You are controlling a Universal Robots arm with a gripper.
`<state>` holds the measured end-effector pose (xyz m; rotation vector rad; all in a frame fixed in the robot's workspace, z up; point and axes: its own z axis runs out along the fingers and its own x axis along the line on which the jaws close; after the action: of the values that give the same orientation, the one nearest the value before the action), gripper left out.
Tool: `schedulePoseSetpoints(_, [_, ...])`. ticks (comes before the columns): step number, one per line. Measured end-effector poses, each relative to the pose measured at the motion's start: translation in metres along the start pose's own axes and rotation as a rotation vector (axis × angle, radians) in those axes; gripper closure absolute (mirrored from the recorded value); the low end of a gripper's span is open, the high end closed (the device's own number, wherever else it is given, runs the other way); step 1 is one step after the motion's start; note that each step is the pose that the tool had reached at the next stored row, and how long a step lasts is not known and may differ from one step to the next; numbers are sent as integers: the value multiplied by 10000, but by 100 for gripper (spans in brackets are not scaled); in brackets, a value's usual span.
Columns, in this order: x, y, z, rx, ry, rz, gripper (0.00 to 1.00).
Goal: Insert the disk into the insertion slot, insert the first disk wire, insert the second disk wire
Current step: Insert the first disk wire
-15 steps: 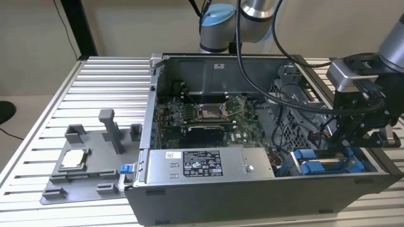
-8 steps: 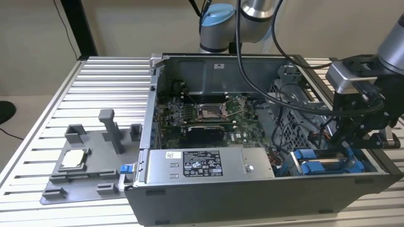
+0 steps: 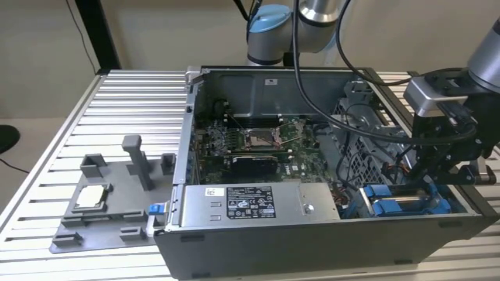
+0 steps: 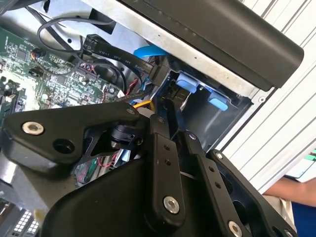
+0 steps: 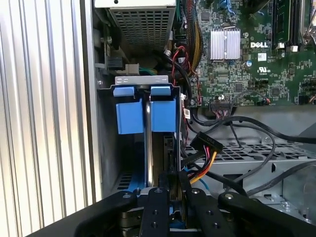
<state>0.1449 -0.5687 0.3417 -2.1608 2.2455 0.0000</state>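
We see the open computer case [image 3: 312, 252] lying on the slatted desk [image 3: 125, 105]. Its insertion slot [image 5: 143, 80], with a grey rim and blue tabs, lies at the case's 4 o'clock corner in the exterior view. There the disk [image 3: 402, 206] sits in the slot, its silver face showing between blue carrier edges.

The motherboard [image 3: 258, 140] fills the case's middle. The long power-supply box [image 3: 258, 205] runs along its 6 o'clock wall. At 9 o'clock on the desk, right beside the case, a grey fixture tray [image 3: 117, 234] carries a small processor chip [image 3: 90, 197].

In the first wrist view a black connector [image 5: 205, 144] on yellow, red and black wires hangs loose just beside the slot, among other dark cables crossing the perforated metal.

The end effector [image 5: 173, 177] reaches down into the slot's mouth, right over the disk's blue carrier. It is closed, but we cannot tell whether it is clamped on anything.
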Motion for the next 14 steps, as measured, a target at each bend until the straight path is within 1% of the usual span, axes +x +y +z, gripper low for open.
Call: schedulePoseSetpoints(14, [0,-8,28,5,6,-142,100])
